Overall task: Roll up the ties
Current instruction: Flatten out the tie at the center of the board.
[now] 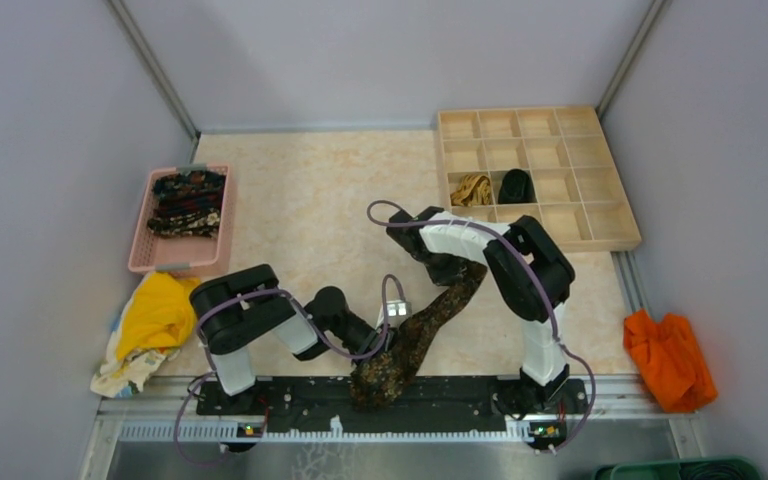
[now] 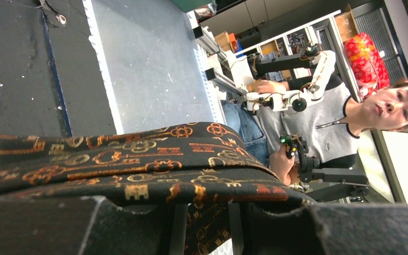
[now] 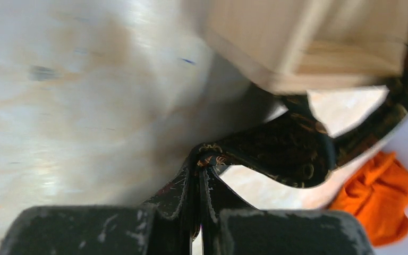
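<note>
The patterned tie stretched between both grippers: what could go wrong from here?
1. The right gripper pinches only a thin fold of the tie; under tension the fold may slip out.
2. The tie's wide end hangs over the black rail, past the left gripper, so it could snag or drag during rolling.
3. The wooden tray is close to the right gripper; a swing might bump it.
</note>
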Action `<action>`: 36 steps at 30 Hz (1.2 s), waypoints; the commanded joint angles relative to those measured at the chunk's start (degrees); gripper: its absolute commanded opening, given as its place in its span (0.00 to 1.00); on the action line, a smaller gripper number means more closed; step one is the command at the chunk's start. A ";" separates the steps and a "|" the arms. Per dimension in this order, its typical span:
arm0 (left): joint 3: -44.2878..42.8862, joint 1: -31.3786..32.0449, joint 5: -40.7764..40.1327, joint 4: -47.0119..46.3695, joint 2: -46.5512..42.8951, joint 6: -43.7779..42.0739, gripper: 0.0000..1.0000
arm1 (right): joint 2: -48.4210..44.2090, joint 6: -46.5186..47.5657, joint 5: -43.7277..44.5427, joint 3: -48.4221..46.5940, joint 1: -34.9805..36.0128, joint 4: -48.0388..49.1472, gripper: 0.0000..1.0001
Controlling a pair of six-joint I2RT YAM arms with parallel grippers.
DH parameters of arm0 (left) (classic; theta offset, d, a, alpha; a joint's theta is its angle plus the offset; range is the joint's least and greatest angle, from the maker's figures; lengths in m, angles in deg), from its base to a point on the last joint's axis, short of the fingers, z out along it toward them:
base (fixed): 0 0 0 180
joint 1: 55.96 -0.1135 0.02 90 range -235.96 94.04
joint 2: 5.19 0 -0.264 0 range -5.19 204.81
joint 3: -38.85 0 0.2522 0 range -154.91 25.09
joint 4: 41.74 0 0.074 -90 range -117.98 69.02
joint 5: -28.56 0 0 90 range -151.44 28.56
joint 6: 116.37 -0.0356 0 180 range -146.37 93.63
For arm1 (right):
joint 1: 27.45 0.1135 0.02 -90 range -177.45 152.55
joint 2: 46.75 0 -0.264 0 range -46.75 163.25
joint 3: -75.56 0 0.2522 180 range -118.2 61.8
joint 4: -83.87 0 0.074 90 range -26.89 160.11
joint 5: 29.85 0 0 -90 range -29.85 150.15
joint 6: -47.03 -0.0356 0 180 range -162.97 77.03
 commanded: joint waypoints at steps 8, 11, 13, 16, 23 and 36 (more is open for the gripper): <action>0.19 0.37 -2.62 7.46 -7.97 -14.16 0.42 | 9.55 10.65 -16.47 -9.83 0.94 11.31 0.35; -1.20 0.36 -6.48 24.41 -11.74 -24.12 0.43 | 9.22 11.72 -17.23 -11.85 1.11 12.05 0.48; -2.14 0.35 -8.96 33.55 -14.20 -30.32 0.43 | 7.40 11.63 -16.26 -12.50 1.03 12.42 0.57; -3.95 0.37 -11.81 45.17 -15.94 -36.20 0.43 | 3.20 11.47 -14.53 -12.24 1.09 12.99 0.63; -4.75 -0.05 -17.17 47.46 -12.19 -37.79 0.41 | -7.95 9.06 -9.59 -5.61 1.11 13.11 0.63; -2.13 -10.30 -13.95 22.61 1.79 -21.66 0.32 | -16.11 4.92 -12.06 11.30 -0.88 23.06 0.05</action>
